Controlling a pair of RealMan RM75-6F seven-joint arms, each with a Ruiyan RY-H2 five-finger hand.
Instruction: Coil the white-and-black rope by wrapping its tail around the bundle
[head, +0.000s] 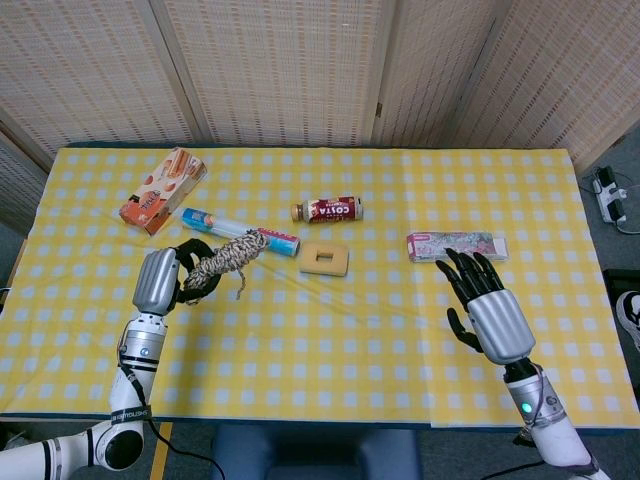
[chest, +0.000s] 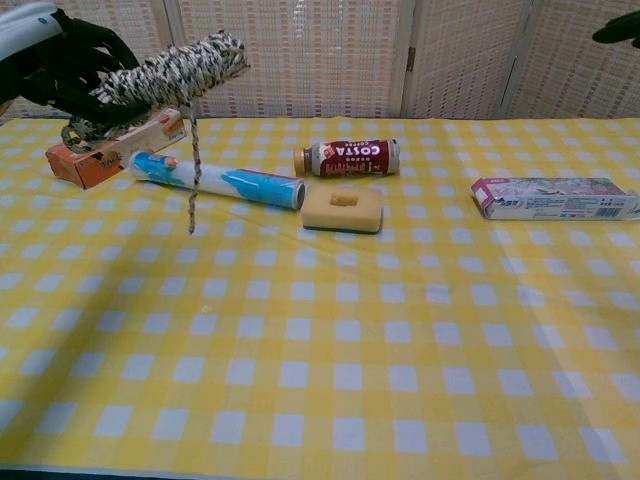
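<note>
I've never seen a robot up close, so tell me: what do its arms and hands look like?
Each hand has black jointed fingers and a smooth silver back: the left hand and the right hand. The arms are glossy white with black rings at the joints. A black cable runs along the left arm, and a small green light glows on the right wrist.

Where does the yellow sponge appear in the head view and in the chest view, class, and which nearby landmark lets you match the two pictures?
Head view: the yellow sponge lies near the middle of the table, slightly left of centre.
Chest view: the yellow sponge sits centre, in the upper half.
Shared landmark: the coffee bottle lying on its side just beyond the sponge in both views.
</note>
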